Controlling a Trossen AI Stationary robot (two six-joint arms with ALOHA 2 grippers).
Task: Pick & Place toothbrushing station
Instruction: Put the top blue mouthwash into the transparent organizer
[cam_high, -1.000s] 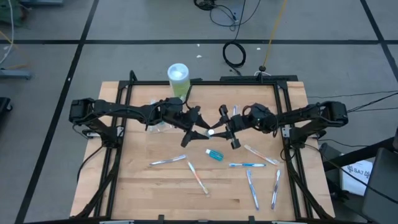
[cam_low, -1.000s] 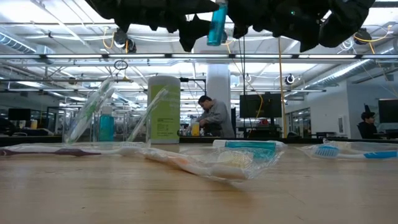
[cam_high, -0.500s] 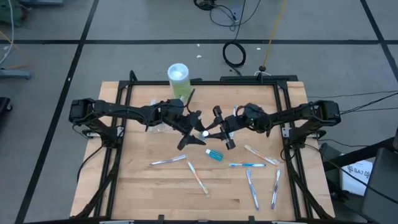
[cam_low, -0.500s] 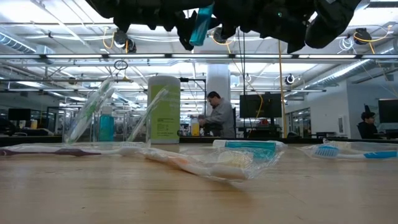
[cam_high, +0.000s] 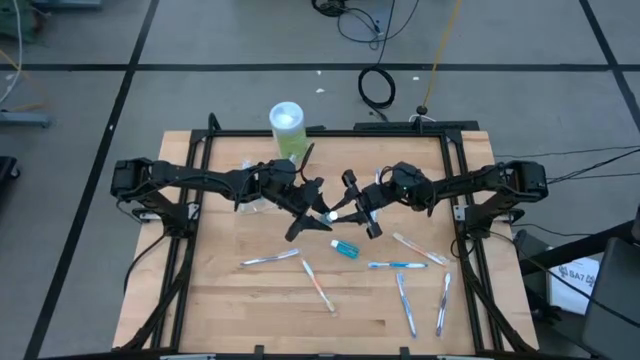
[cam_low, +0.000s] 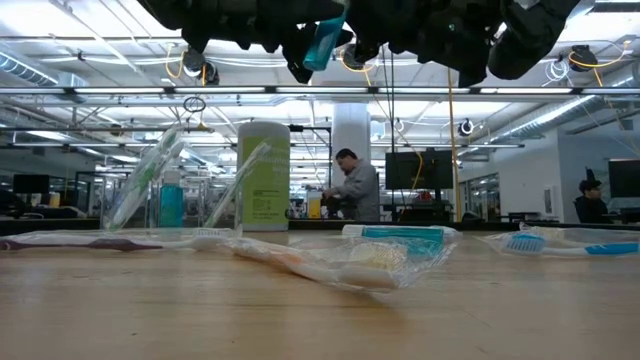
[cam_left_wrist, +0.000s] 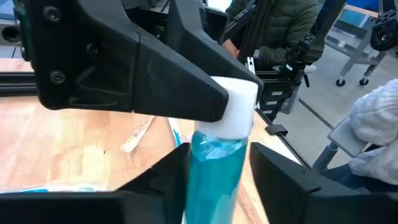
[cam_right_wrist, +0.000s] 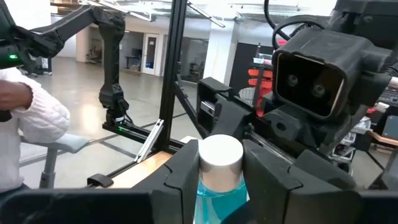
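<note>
A small blue tube with a white cap (cam_high: 331, 214) hangs high over the table's middle between my two grippers. My right gripper (cam_high: 347, 207) is shut on it. My left gripper (cam_high: 314, 207) comes from the other side, its fingers against the blue body (cam_left_wrist: 214, 168). A second blue tube (cam_high: 345, 248) lies flat on the table. Several toothbrushes (cam_high: 270, 258) (cam_high: 397, 265) (cam_high: 405, 303) lie on the near half. The clear cup (cam_low: 160, 200) stands at the far left with toothbrushes leaning in it. My left gripper has the tube's blue body (cam_left_wrist: 202, 180) between its two fingers (cam_left_wrist: 168, 180), below the cap; no gap shows on either side. The fingers come about level from the table's left. The tube stands slanted, cap up, clear of the table. My right gripper pinches the tube's top end, the white cap (cam_right_wrist: 219, 180), between its two fingers (cam_right_wrist: 180, 174). It comes about level from the table's right. The blue body (cam_low: 325, 42) hangs below the fingers, tilted, lifted clear.
A tall green container with a white lid (cam_high: 287, 128) stands at the table's far edge, behind the left arm. Black frame rails (cam_high: 190, 240) run along both sides of the wooden top. People sit in the room beyond the table.
My right gripper has turned and carried the tube a little toward the table's left, up to my left gripper. The tube, upright a second ago, now slants with its lower end swung over. The left arm has stayed where it was.
</note>
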